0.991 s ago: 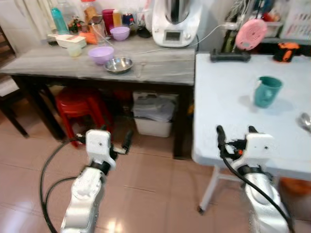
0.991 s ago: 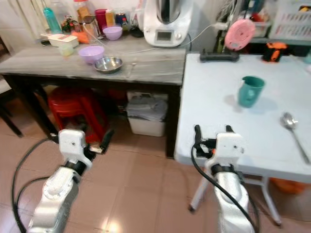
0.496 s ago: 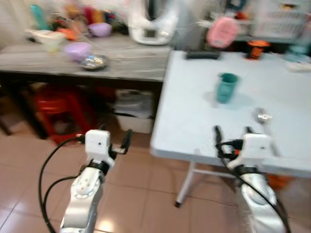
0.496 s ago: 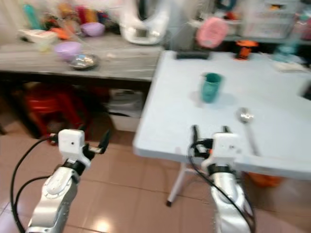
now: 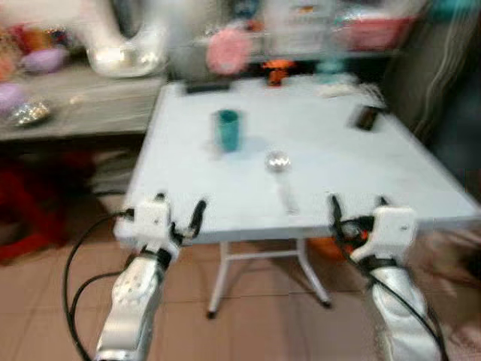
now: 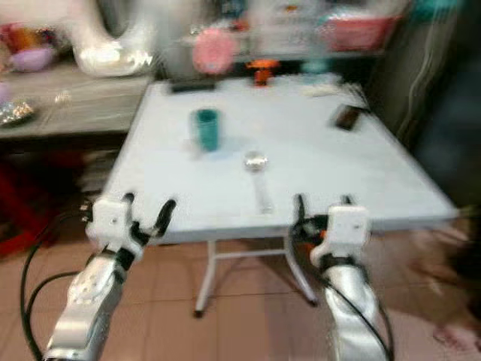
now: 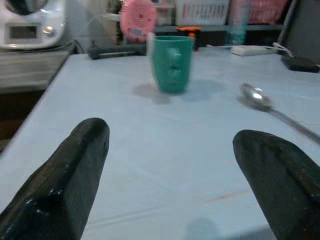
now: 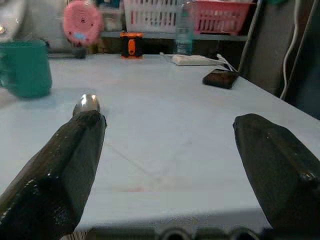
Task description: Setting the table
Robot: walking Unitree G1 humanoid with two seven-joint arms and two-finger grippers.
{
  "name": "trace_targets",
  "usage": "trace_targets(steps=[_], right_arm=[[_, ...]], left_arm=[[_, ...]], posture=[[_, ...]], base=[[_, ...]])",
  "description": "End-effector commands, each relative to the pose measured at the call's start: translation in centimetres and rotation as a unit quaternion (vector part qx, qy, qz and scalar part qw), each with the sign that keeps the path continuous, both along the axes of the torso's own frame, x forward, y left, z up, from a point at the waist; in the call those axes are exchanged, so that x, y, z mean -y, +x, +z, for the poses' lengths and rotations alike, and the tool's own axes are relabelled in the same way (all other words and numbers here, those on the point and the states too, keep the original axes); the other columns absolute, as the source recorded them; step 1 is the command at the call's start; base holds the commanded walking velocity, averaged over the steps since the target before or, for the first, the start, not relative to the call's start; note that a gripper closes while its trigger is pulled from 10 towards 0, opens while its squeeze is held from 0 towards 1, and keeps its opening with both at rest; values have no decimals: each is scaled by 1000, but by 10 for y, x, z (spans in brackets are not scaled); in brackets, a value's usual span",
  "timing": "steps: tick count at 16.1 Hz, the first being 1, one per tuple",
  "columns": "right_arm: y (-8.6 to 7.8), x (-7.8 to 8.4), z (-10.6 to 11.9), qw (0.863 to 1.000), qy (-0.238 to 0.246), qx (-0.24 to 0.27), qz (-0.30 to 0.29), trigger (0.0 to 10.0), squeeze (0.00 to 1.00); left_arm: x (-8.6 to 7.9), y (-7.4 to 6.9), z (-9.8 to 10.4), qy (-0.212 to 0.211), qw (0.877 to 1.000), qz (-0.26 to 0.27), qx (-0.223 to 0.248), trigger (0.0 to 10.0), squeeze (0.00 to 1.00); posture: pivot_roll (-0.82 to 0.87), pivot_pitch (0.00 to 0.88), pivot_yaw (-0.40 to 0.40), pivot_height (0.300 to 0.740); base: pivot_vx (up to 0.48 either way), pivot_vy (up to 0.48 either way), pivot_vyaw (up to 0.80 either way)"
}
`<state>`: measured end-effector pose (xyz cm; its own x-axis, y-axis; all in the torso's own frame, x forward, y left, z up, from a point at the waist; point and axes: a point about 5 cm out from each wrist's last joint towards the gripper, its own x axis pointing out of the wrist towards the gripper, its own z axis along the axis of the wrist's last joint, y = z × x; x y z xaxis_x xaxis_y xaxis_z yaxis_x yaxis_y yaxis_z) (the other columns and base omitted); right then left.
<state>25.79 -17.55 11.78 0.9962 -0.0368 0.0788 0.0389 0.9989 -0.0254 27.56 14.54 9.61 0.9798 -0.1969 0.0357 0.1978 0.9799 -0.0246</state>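
Observation:
A pale blue folding table (image 5: 316,162) stands before me. On it a teal mug (image 5: 228,129) stands upright toward the left, and a metal spoon (image 5: 279,167) lies just right of it, its bowl toward the far side. My left gripper (image 5: 180,212) is open at the table's near left edge, with the teal mug (image 7: 172,62) ahead of its fingers. My right gripper (image 5: 358,209) is open at the near right edge, with nothing between its fingers. The spoon (image 8: 87,103) lies just beyond one finger in the right wrist view.
A dark phone-like object (image 5: 366,118) lies at the table's far right. A grey side table (image 5: 68,113) with a steel bowl (image 5: 28,113) and a white appliance (image 5: 124,45) stands to the left. Baskets (image 8: 190,16) line a shelf behind. The views are blurred.
The whole view has swung to the right, so the blue table now sits centred and the side table has slid to the left edge. Both grippers stay open, held as before.

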Motion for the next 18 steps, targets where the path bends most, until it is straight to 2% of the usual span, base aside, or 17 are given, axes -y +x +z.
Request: trace_targets(steps=[1, 8, 11, 18], right_arm=[[3, 1, 7, 1000, -6, 11, 3, 10000, 0], [2, 0, 6, 1000, -15, 9, 7, 10000, 0], [2, 0, 6, 1000, -18, 10, 9, 10000, 0], [-1, 0, 4, 1000, -17, 4, 6, 10000, 0]], left_arm=[[1, 1, 3, -8, 1000, -5, 5, 10000, 0], [0, 1, 2, -9, 1000, -4, 8, 10000, 0], [2, 1, 4, -20, 1000, -15, 12, 10000, 0], [8, -2, 4, -33, 998, -46, 12, 10000, 0]], posture=[[-71, 0, 77, 740], [-74, 0, 73, 740], [-75, 0, 72, 740], [-82, 0, 76, 740]], base=[[0, 0, 0], [0, 0, 0], [0, 0, 556], [308, 0, 84]])
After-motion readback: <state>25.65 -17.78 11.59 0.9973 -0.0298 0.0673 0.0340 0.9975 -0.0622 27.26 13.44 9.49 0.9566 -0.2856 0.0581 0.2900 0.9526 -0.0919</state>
